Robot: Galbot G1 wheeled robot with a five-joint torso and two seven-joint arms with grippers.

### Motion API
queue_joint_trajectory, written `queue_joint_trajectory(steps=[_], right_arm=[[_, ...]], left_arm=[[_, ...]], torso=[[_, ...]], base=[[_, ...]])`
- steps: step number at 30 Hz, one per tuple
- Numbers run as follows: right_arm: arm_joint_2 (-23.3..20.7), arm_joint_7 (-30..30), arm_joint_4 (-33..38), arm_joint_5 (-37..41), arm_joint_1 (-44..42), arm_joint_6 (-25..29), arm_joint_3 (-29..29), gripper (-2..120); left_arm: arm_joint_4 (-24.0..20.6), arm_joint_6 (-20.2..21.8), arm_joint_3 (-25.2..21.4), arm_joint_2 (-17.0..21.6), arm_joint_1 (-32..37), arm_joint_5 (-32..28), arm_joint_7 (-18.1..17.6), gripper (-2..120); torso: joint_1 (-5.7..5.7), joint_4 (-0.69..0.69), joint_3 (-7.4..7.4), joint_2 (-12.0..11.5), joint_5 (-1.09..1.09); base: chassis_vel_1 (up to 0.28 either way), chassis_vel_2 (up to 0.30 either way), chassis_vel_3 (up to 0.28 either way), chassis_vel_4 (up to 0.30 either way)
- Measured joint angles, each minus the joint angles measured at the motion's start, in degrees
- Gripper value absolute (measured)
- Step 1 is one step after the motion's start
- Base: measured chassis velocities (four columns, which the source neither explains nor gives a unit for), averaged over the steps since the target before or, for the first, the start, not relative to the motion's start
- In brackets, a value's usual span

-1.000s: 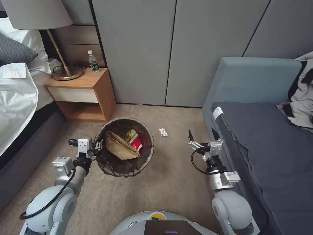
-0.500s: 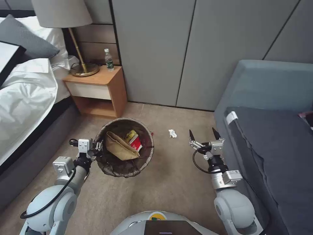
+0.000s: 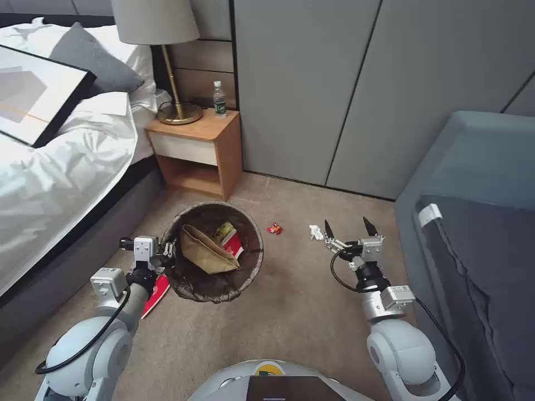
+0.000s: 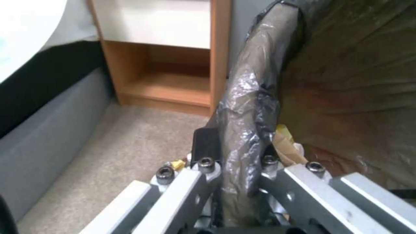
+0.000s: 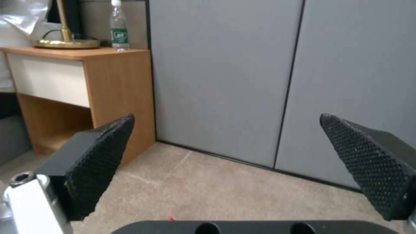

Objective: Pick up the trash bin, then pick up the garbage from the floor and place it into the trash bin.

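Note:
My left gripper [image 3: 166,250] is shut on the left rim of the trash bin [image 3: 212,294], a round bin lined with a dark bag, held just above the carpet. Inside it lie a brown paper bag [image 3: 206,252], a red packet [image 3: 233,243] and a yellow wrapper [image 3: 224,229]. In the left wrist view the jaws of the left gripper [image 4: 236,152] pinch the bag-covered rim [image 4: 251,97]. Garbage on the floor: a small red wrapper [image 3: 274,228], a white tissue scrap [image 3: 316,231] and a red-and-white packet [image 3: 156,292] partly under the bin. My right gripper [image 3: 346,223] [image 5: 226,117] is open just right of the tissue, holding nothing.
A wooden nightstand [image 3: 195,147] with a lamp [image 3: 178,111] and a water bottle [image 3: 220,100] stands beyond the bin. The bed [image 3: 56,167], with a framed picture [image 3: 33,94] on it, runs along the left. A grey sofa [image 3: 473,234] is on the right and grey cabinet doors [image 3: 334,83] are behind.
The whole picture has shifted right, so the camera has turned left. The red wrapper and the red-and-white packet have come into view. Both arms keep their pose.

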Motion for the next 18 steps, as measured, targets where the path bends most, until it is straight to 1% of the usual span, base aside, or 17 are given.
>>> queue_joint_trajectory(steps=[6, 11, 15, 18], right_arm=[[-0.6, 1.2, -0.1, 1.6, 0.6, -1.3, 0.5, 100], [-0.8, 1.2, 0.0, 2.2, 0.8, -1.5, 0.6, 100], [-0.8, 1.3, 0.0, 2.2, 0.8, -1.6, 0.4, 100], [-0.9, 1.3, 0.2, 2.2, 0.7, -1.7, 0.4, 100]], left_arm=[[-0.1, -0.2, 0.0, -0.2, 0.2, 0.2, 0.3, 2], [-0.2, -0.3, 0.0, -0.2, 0.4, 0.3, 0.3, 2], [-0.3, -0.4, 0.0, -0.3, 0.5, 0.4, 0.3, 2], [-0.4, -0.4, -0.1, -0.3, 0.6, 0.4, 0.3, 2]], torso=[[0.0, -0.04, 0.0, 0.0, 0.0], [0.0, -0.02, 0.0, 0.0, 0.0], [0.0, -0.02, 0.0, 0.0, 0.0], [0.0, -0.02, 0.0, 0.0, 0.0]], base=[[0.0, 0.0, 0.0, 0.0], [0.0, 0.0, 0.0, 0.0], [0.0, 0.0, 0.0, 0.0], [-0.079, 0.074, 0.069, -0.075]])
